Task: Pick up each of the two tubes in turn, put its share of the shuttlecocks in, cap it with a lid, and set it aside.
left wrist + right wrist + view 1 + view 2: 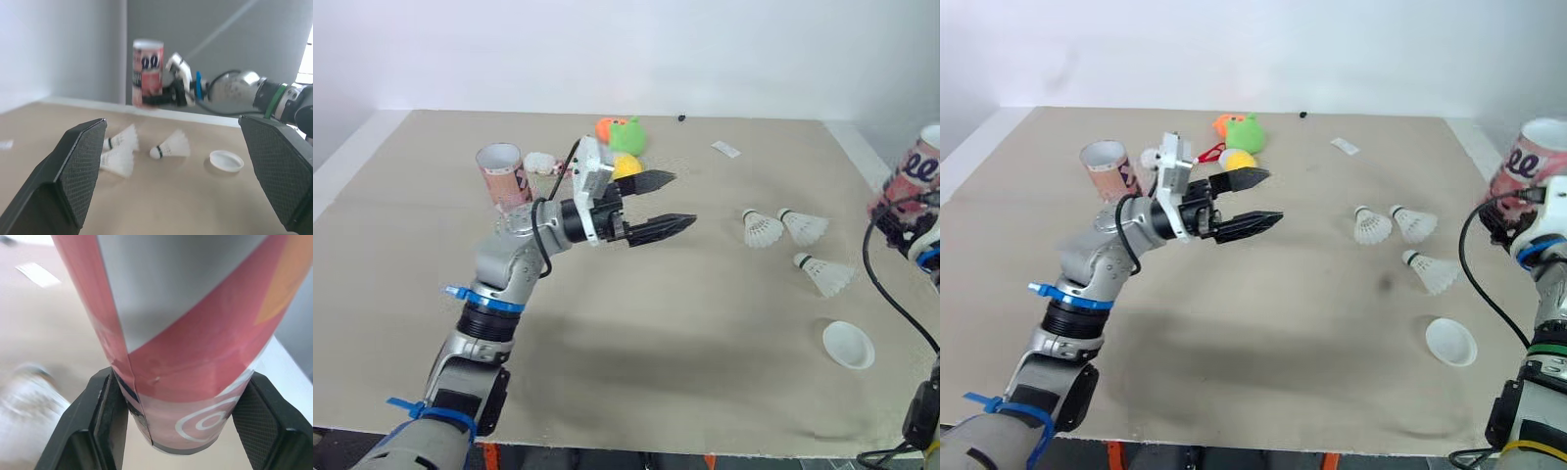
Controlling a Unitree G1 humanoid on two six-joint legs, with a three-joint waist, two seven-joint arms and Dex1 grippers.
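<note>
- Gripping the first tube [1528,162] is my right claw [183,426]: its two fingers are clamped on the pink wall low down. The tube is upright and lifted off the table [656,372], out past its right edge.
- My left claw [683,200] is spread wide and empty. It hangs in the air over the middle of the table, pointing towards the right side.
- Three shuttlecocks lie on the table to the right of centre. Two of them [762,228] [803,226] lie close together, and the third [826,275] is a little nearer to me. All three are well apart from my left claw.
- A white lid [848,345] lies nearer to me than the shuttlecocks, towards the table's right front.
- The second tube [504,176] stands upright with its mouth open at the far left of the table, behind my left arm. It is untouched.
- I judge the step in hand to be either filling the first tube or setting it aside. It is picked up, but I cannot tell whether anything is inside it yet, or whether a lid is on it.
- The next move, if that tube is already done, is for my right claw to put it down, out of the way.
- The second tube would then need to be picked up, so the shuttlecocks can go in cork first.
- Feathers crush easily, so a light pinch seems wise.
</note>
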